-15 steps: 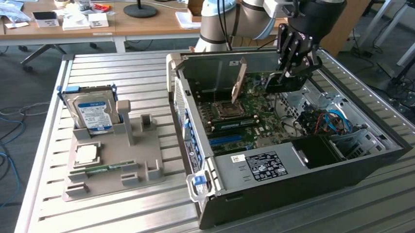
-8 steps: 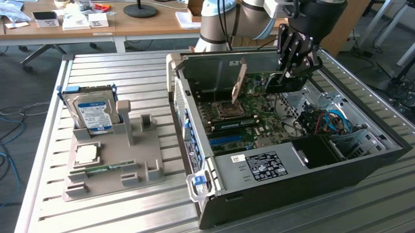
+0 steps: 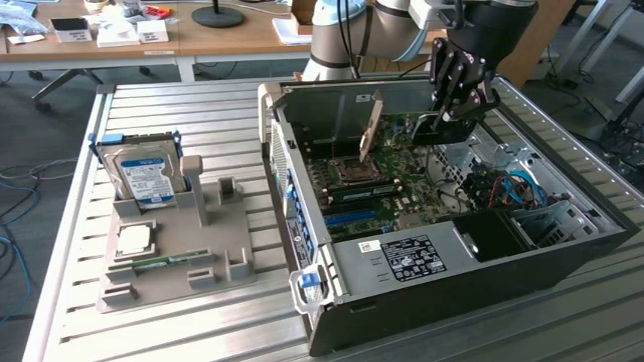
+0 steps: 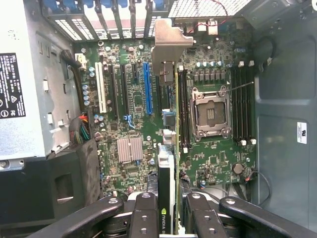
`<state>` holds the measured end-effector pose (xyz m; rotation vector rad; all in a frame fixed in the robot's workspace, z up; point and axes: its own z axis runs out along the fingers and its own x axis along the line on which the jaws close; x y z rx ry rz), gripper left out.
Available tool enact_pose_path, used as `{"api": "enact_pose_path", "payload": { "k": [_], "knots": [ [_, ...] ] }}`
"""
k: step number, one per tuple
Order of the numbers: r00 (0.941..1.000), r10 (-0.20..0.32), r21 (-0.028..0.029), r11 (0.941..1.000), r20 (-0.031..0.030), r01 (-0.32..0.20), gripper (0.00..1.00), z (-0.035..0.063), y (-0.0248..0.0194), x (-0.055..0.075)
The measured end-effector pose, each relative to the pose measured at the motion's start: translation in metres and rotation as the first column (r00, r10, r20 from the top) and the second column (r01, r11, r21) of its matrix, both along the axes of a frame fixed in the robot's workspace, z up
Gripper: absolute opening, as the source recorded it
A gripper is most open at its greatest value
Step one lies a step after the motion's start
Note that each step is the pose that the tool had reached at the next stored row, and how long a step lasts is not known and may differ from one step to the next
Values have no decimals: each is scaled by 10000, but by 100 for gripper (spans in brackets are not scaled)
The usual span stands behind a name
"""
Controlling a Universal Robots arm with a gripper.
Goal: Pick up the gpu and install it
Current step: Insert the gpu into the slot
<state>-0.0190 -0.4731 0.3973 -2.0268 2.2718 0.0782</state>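
Gripper (image 4: 171, 204) clamped on gpu (image 4: 167, 166) in open case (image 3: 453, 283); slatted metal table (image 3: 181, 105), desks (image 3: 226, 41) behind.

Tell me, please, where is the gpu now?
In the exterior view's right half, the gpu stands on edge inside the open case, held between the fingers above the motherboard, beside the CPU socket.

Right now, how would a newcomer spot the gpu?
Look into the open computer case on the slatted table. Above its motherboard, the gripper holds the gpu on edge. It alone is a thin green card with a silver end bracket; the hard drive sits outside the case.
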Motion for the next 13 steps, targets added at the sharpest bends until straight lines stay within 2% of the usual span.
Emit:
{"api": "enact_pose_path", "payload": {
  "k": [13],
  "knots": [
    [10000, 0, -3, 10000, 0, 0, 27, -22, 0, 0]
  ]
}}
